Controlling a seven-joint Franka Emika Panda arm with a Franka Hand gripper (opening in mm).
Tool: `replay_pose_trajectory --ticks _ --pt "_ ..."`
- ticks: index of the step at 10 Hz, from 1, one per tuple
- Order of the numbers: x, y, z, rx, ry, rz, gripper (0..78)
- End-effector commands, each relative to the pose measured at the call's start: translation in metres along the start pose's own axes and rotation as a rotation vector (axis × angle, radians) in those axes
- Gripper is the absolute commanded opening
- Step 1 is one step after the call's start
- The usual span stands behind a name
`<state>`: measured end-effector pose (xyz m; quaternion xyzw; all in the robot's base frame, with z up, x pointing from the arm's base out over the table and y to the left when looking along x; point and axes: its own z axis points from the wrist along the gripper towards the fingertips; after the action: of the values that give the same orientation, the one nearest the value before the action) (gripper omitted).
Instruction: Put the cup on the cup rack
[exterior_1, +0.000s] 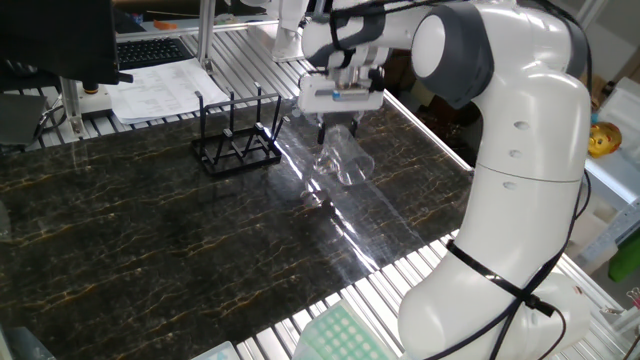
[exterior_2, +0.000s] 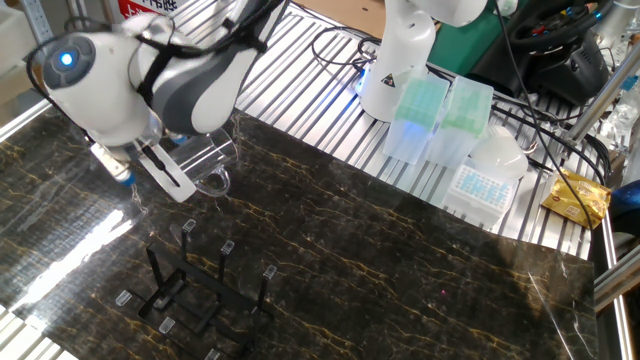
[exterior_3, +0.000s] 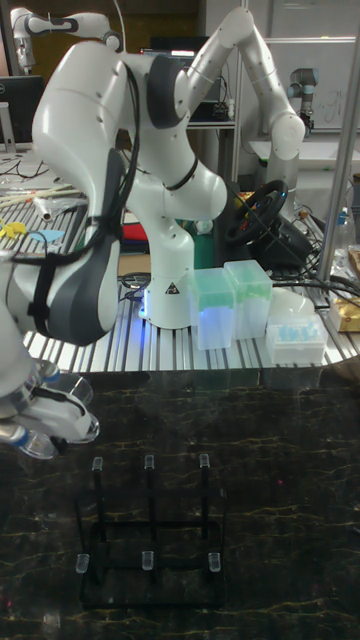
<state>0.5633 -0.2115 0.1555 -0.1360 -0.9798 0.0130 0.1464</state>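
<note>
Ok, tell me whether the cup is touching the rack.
Apart. In one fixed view the cup hangs in the gripper, with bare tabletop between it and the rack.

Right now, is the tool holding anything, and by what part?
Yes. The tool is shut on the cup, gripping it at the upper end near the base. The cup hangs tilted, clear of the table and apart from the cup rack.

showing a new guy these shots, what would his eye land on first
The big white arm fills the right of one fixed view, its tool holding the clear cup tilted above the dark marble table. Next comes the black cup rack, standing bare on the table beside it. In the other fixed view, green tip boxes sit on the ribbed metal behind.
</note>
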Motion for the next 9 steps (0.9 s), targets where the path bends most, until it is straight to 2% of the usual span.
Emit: replay_pose_trajectory --ticks 1,2,3,4,5,9 --pt "0.018 0.029 -0.119 -0.024 -0.04 0.12 1.1" --pt "0.023 0.033 -0.137 -0.037 -0.075 0.154 1.1" --pt "0.026 0.036 -0.147 -0.043 -0.1 0.174 1.1" --pt "0.026 0.037 -0.15 -0.05 -0.119 0.188 1.1" --pt "0.026 0.037 -0.15 -0.052 -0.122 0.19 1.1" --pt "0.021 0.033 -0.162 -0.072 -0.202 0.246 1.1"
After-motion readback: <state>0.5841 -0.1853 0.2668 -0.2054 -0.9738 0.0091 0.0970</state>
